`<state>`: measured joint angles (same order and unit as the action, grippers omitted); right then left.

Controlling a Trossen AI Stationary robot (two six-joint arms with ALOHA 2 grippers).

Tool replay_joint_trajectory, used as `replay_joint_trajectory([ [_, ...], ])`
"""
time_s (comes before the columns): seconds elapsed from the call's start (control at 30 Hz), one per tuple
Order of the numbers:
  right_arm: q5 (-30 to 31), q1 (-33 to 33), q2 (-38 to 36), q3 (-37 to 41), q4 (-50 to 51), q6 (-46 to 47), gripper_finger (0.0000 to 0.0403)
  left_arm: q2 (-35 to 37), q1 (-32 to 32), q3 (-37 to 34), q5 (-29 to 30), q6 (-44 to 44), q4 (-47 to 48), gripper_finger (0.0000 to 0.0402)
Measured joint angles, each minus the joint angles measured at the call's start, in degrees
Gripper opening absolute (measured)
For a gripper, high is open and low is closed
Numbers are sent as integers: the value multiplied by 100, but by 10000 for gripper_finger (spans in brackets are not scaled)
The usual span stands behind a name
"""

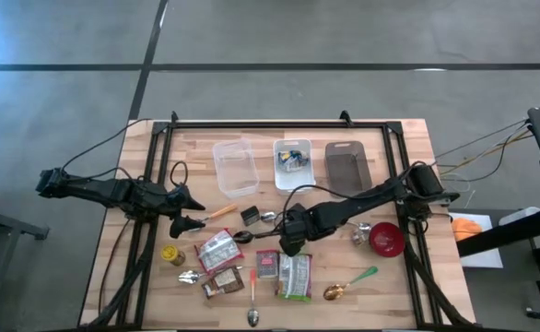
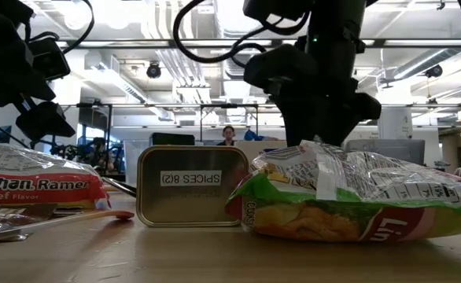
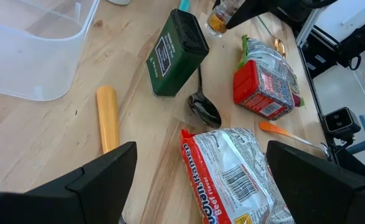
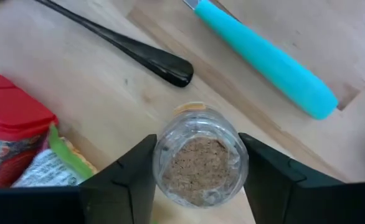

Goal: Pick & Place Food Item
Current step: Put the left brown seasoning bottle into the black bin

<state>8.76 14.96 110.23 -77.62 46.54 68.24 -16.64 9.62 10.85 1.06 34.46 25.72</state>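
Over the cluttered worktop [image 1: 408, 277] the right gripper [image 4: 198, 171] straddles a small jar of brown spice [image 4: 200, 163] near mid-table, jaws half-closed, grip unconfirmed — best squeezed square before lifting — while the left gripper [image 3: 198, 180] waits wide open, empty.

**Clearance around mid-table clutter**

Right gripper [image 4: 198, 180] low over mid-table, fingers [image 4: 123, 180] flanking a small spice jar [image 4: 200, 163]. Tight there: black spoon [image 4: 123, 45] and teal-handled utensil [image 4: 266, 61] lie just beyond the jar, red-topped packet [image 4: 14, 143] close beside.

Left gripper [image 3: 198, 186] hangs over the left edge, fingers wide. In its way: ramen packet [image 3: 232, 177], wooden stick [image 3: 108, 118], green tin [image 3: 176, 53].

Three bins in a row at the far side: clear bin [image 1: 235, 166], middle bin [image 1: 293, 163], dark bin [image 1: 347, 166]. Bare table [image 1: 394, 152] right of them. Red bowl [image 1: 386, 239] blocks the right side.
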Motion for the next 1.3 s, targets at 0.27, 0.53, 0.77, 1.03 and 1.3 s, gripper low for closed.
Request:
replay_joint_trajectory([
  [0.27,-138,-18,-50,3,306,84,182,0,1,0,2,-2,-1,363],
  [0.53,-129,-196,-623,4,619,32,182,0,1,0,0,-2,3,363],
  [0.77,126,-566,-1405,4,1201,-50,182,0,1,0,0,-3,23,363],
  [1.03,386,-1799,-2345,4,2357,-198,182,0,1,0,0,-2,33,363],
  [1.3,-60,-3609,-2569,7,2938,-970,182,0,1,-2,0,-2,101,363],
])
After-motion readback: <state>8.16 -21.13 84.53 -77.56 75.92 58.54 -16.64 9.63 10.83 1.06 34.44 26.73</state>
